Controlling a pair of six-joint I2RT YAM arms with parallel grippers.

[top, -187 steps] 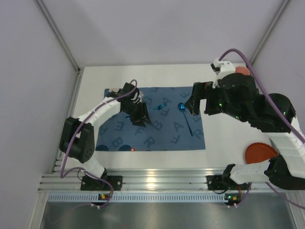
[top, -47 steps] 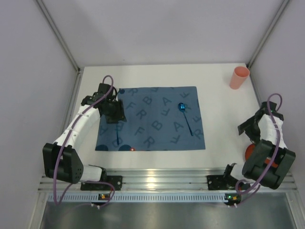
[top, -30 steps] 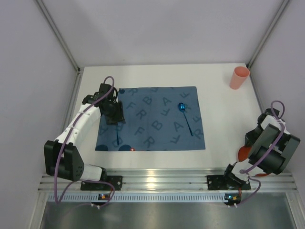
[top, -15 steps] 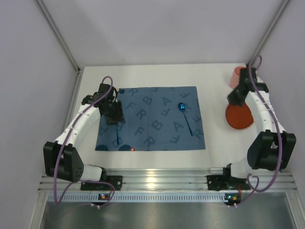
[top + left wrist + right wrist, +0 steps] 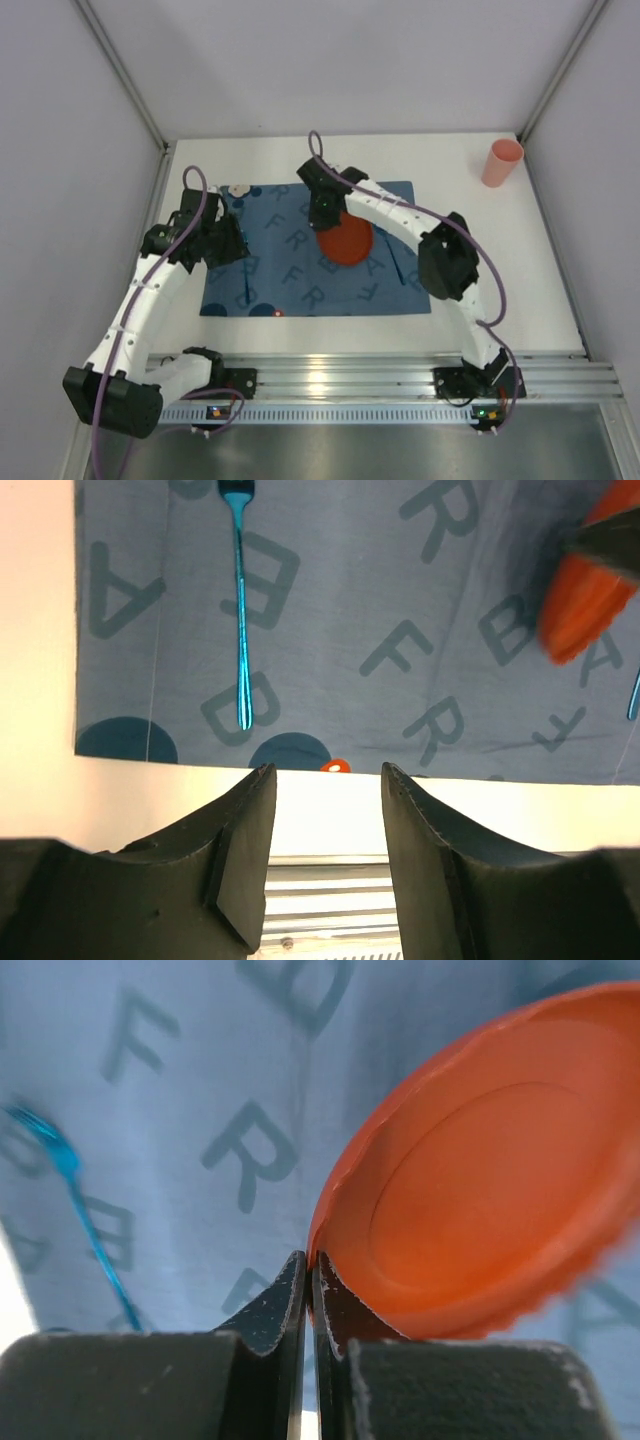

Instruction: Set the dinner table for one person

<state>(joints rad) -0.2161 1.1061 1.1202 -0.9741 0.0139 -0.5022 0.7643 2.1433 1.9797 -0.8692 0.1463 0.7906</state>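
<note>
1. Half a second on, we see the orange plate (image 5: 345, 243) swept from the right side to over the middle of the blue mat (image 5: 280, 275).
2. Right jaws are pinched tight on the plate's rim.
3. Left jaws stand apart, gripping nothing, above the mat's near edge, near the fork (image 5: 240, 610).
4. Our white surface (image 5: 480, 270) lies under it all, pink cup (image 5: 501, 162) at its far right corner.
</note>
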